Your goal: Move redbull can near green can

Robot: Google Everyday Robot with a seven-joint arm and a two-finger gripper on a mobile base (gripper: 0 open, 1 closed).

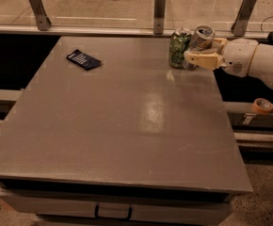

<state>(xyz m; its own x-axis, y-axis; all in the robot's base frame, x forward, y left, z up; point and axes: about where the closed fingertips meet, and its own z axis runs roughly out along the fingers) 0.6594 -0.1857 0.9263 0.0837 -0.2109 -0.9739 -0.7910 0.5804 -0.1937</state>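
Grey tabletop (127,126) carries the green can (178,48), upright near its far right edge. Just right of the green can, almost touching it, is the redbull can (202,35), just above the table, slightly tilted. The gripper (196,57) reaches in from the right and lets go of it low on its body, pale fingers (207,59) opening around it. Well left of the green can lies a dark blue packet (83,59). A tape roll (262,106) sits off the table, right of the green can.
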